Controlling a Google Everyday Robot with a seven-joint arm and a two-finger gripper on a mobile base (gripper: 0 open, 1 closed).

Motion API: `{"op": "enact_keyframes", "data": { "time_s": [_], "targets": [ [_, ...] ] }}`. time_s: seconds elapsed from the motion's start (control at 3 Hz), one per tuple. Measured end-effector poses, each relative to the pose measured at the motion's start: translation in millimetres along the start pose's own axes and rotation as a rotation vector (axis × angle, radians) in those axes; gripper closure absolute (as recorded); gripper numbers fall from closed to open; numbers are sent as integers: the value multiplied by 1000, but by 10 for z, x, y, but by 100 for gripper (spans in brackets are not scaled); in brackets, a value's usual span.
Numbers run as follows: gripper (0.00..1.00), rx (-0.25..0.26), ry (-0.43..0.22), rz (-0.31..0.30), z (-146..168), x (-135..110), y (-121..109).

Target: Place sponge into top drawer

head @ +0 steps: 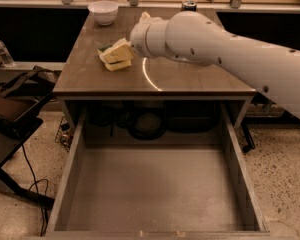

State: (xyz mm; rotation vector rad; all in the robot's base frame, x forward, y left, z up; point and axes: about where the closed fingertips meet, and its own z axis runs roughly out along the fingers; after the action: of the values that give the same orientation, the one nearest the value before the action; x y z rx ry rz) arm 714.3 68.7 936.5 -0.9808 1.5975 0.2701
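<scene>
Sponge (110,59): pale yellow foam with a sliver of dark green, at the tip of the end effector (116,55), over the left part of the surface (190,79). The end effector is open by the sponge, though pad and fingers are alike in colour and hard to separate. Top drawer (155,189) stands pulled out below the surface's front edge, well apart from the sponge. White bowl (103,11) at the far left corner.

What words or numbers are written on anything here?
No text can be read anywhere.
The can at the back of the table: label too blurred to read.
The bottle on the left: any label too small to read.
The hand, over the table near the sponge: no writing shows.
</scene>
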Motion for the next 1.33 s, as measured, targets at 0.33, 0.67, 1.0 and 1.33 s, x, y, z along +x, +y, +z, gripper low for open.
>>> {"op": "enact_keyframes", "data": {
  "time_s": [0.33,0.67,1.0,1.33],
  "targets": [
    [0,20,14,14,23,200,-201],
    [0,-10,36,119,259,582,-37],
    [0,-26,48,174,412,781,97],
    [26,-30,60,200,581,857,222]
  ]
}}
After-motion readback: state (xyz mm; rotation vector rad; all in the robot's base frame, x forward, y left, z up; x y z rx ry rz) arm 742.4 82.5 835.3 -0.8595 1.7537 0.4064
